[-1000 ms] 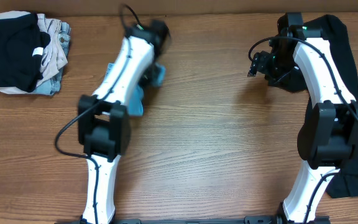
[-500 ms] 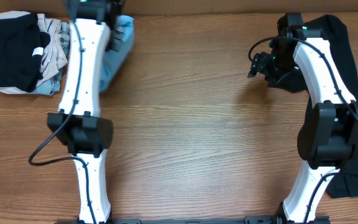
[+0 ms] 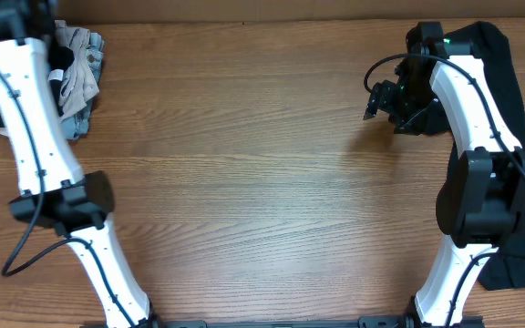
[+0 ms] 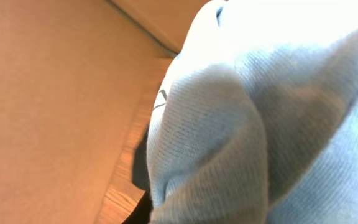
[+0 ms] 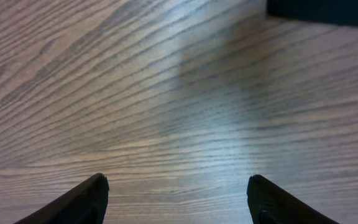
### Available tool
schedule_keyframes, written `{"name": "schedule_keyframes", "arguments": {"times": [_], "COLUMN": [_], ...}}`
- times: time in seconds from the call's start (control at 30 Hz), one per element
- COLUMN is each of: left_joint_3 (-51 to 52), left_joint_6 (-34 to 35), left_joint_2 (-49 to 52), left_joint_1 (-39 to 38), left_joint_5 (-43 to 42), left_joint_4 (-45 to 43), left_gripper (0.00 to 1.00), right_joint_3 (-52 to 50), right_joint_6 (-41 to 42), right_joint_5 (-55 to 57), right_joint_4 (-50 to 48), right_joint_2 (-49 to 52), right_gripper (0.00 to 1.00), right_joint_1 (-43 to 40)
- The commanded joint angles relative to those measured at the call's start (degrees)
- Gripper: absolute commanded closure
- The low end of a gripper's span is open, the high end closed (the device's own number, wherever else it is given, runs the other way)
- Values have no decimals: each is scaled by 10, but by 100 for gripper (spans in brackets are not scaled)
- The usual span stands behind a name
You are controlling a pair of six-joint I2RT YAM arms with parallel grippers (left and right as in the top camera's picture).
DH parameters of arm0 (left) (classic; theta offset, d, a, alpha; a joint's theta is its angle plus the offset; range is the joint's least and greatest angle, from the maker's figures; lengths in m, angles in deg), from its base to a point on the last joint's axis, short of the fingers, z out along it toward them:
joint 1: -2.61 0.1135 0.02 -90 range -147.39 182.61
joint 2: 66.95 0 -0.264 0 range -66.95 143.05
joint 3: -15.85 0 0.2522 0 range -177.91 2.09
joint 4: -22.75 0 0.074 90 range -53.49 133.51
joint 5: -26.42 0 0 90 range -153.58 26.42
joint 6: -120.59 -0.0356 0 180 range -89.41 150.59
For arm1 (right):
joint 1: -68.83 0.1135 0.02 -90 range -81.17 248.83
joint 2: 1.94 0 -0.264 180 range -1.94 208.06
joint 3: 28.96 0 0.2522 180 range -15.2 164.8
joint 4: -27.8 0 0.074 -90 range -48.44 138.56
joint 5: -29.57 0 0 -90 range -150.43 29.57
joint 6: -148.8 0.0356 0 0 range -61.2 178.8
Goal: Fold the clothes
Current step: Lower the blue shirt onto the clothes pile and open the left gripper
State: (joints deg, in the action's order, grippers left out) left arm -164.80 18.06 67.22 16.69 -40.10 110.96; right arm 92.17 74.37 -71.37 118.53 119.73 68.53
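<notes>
Left wrist: aiming soft light blue knit T-shirt point(image 4: 260, 124) squarely over folded grey garment pile point(image 3: 80, 68), left pincer's grip hidden, right pincer point(image 5: 176, 186) gaping.

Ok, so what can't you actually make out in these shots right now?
Left claw: left wrist view, light blue shirt fills the right half of the frame; overhead, the top edge cuts it off.
Clothes pile: overhead, the left arm covers part.
Black shirt: overhead, the right arm covers part.

Bunched light blue garment point(image 4: 272, 130), very close
</notes>
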Motion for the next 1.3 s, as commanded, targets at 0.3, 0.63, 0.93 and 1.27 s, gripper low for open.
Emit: {"name": "schedule_keyframes", "arguments": {"times": [0.3, 0.63, 0.93, 1.27], "left_joint_3": [26, 26, 26, 30], "left_joint_6": [-34, 11, 19, 19], "left_joint_2": [48, 125, 134, 135], "left_joint_1": [173, 181, 160, 85], "left_joint_5": [-186, -180, -187, -280], "left_joint_4": [-174, -207, -143, 43], "left_gripper": [96, 96, 96, 11], "right_joint_3": [10, 10, 10, 10], "right_joint_6": [12, 12, 12, 12], "right_joint_5": [4, 4, 2, -11], "right_joint_4": [18, 16, 14, -4], "right_joint_2": [-22, -22, -22, -22], "right_gripper": [26, 26, 26, 25], "right_joint_1": [3, 3, 3, 3]}}
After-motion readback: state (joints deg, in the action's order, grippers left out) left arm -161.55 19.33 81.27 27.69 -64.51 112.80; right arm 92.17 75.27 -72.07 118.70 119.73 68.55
